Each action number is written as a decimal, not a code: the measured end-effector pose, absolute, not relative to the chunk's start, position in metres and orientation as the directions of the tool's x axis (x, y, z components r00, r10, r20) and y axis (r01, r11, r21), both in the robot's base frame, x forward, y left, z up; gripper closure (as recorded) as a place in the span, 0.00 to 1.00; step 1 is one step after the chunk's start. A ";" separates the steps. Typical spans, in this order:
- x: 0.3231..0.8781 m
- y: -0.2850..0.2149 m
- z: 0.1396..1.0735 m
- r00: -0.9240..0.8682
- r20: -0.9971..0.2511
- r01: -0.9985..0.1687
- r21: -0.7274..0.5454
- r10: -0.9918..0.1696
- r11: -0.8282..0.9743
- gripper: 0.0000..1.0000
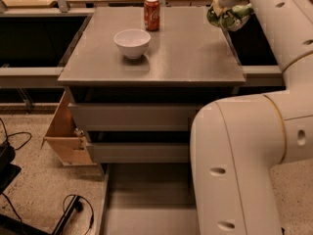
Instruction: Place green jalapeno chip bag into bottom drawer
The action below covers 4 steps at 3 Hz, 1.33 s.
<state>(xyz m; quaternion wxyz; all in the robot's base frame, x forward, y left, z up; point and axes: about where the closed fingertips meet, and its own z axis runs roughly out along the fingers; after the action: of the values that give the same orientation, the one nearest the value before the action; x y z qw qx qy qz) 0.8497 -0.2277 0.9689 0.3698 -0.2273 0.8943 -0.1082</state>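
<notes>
My gripper (229,10) is at the top right, above the right edge of the grey cabinet top, and it is shut on the green jalapeno chip bag (230,16), which hangs crumpled below it, lifted off the surface. The bottom drawer (146,199) is pulled out at the bottom of the view, its flat grey floor showing. My big white arm covers the drawer's right part.
A white bowl (132,42) and a red soda can (151,13) stand on the cabinet top (186,58). Two shut grey drawers (132,116) sit above the open one. A tan wooden box (66,136) leans at the left. Black cables (73,209) lie on the floor.
</notes>
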 end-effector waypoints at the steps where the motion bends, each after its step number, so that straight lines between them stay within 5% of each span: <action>1: 0.789 -0.266 1.021 -0.617 -0.616 -0.297 -0.394 -0.490 0.870 1.00; 3: 0.688 -0.296 1.067 -0.475 -0.756 -0.256 -0.371 -0.450 0.893 1.00; 4: 0.689 -0.299 1.047 -0.505 -0.734 -0.263 -0.371 -0.455 0.890 1.00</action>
<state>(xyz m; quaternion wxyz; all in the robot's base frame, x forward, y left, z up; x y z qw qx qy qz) 0.6893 -0.2989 1.0472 0.4519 -0.2085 0.8608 -0.1062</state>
